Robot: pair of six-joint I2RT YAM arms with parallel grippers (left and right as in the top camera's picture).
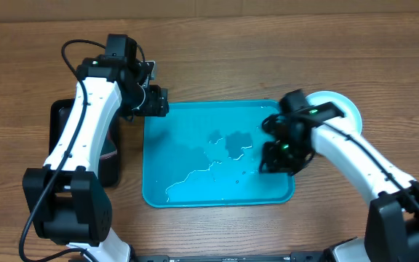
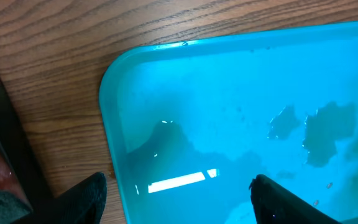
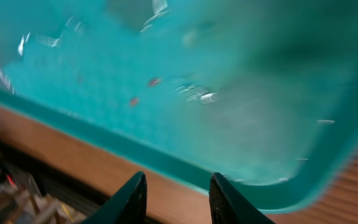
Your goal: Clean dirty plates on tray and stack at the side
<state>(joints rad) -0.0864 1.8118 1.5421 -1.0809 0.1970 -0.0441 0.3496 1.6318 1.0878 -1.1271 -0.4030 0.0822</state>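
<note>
**Both arms over the wet tray, one or more plates off to the side**

The left arm reaches up the table's left side and bends inward. The left gripper hangs over the 10 o'clock corner of the tray. In the left wrist view its two dark fingers are spread wide and nothing is between them.

The right arm comes in from 5 o'clock. The right gripper points down over the tray's 3 o'clock side. In the right wrist view its fingers stand a little apart, empty, above the tray's near rim.

The tray is turquoise, glossy plastic with rounded corners and a raised rim. It holds thin, ragged pools of water. The blurred right wrist view shows droplets and a few small red specks.

The plate or plates sit on the wood at 2 o'clock from the tray, just beside its rim. What shows is round and pale, and the right arm partly hides it, so I cannot tell the number.

A narrow black tray lies at 9 o'clock under the left arm.
</note>
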